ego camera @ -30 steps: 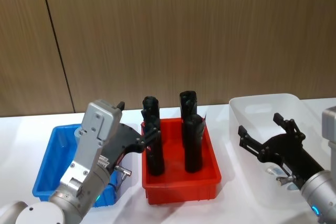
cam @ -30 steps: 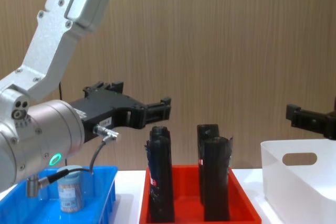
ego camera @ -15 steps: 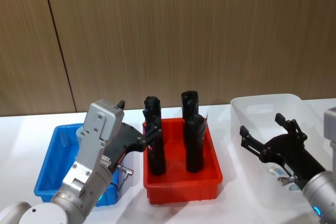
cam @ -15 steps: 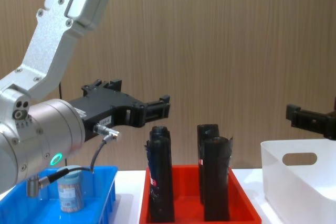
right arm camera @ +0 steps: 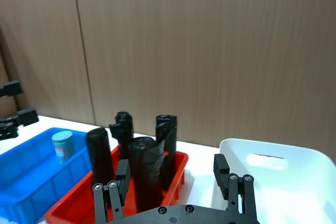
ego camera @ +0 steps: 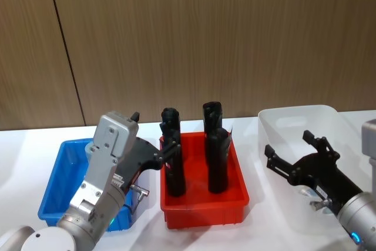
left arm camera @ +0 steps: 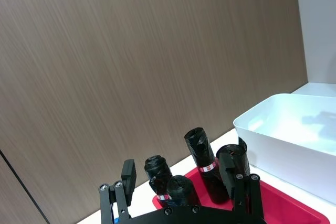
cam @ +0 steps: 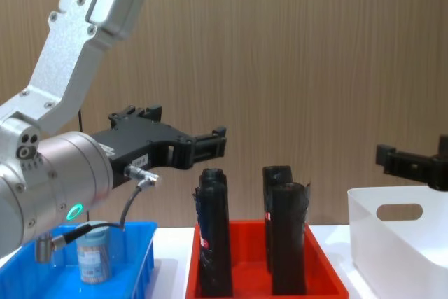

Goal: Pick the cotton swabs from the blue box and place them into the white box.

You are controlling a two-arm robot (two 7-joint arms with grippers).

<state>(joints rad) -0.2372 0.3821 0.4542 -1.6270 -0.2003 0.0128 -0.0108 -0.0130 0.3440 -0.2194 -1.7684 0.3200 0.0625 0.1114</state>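
One tub of cotton swabs (cam: 92,257) stands upright in the blue box (cam: 142,244), also seen as the tub (right arm camera: 63,146) in the right wrist view. My left gripper (cam: 185,131) hangs open and empty above the blue box's right side (ego camera: 56,189), pointing toward the red bin. My right gripper (ego camera: 288,144) is open and empty above the white box (ego camera: 294,119), near its left wall. A pale blue-grey round shape (ego camera: 305,192) lies inside the white box under that gripper; I cannot tell what it is.
A red bin (ego camera: 202,207) with several tall black rolls (ego camera: 216,157) stands between the blue and white boxes. The rolls rise well above the bin walls. A wooden wall closes the back of the white table.
My right gripper has shifted slightly to the left over the white box. The left arm has stayed almost still.
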